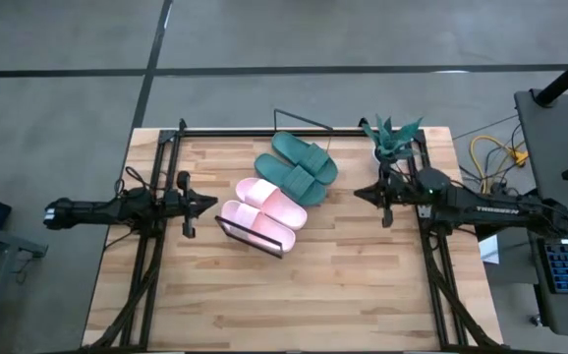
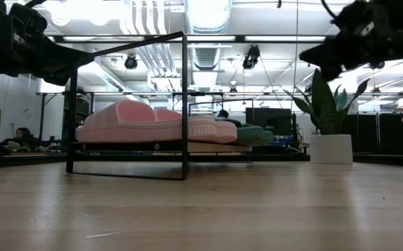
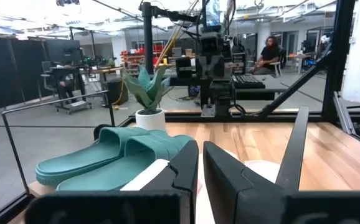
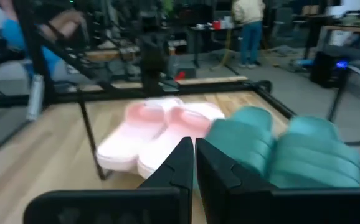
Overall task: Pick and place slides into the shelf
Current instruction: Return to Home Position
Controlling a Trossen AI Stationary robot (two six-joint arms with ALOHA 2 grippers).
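Two dark teal slides point(image 1: 300, 163) and two pale pink slides point(image 1: 262, 209) lie side by side, soles down, on the shelf point(image 1: 255, 240), a light board in a thin black wire frame at the table's middle. My left gripper point(image 1: 212, 203) hovers left of the pink pair, shut and pointing level at it; the left wrist view shows its fingers point(image 3: 200, 165) closed before the teal slides point(image 3: 114, 158). My right gripper point(image 1: 359, 193) hovers right of the teal pair, shut and level. The right wrist view shows it point(image 4: 194, 155) closed, with pink slides point(image 4: 158, 127) and teal slides point(image 4: 286, 152) ahead.
A green potted plant point(image 1: 394, 138) stands at the far right, close behind my right arm. Black frame rails point(image 1: 146, 258) point(image 1: 441, 280) run along both sides of the table. Bare wood point(image 1: 294, 305) lies toward the near edge. People point(image 4: 250, 25) are in the room beyond.
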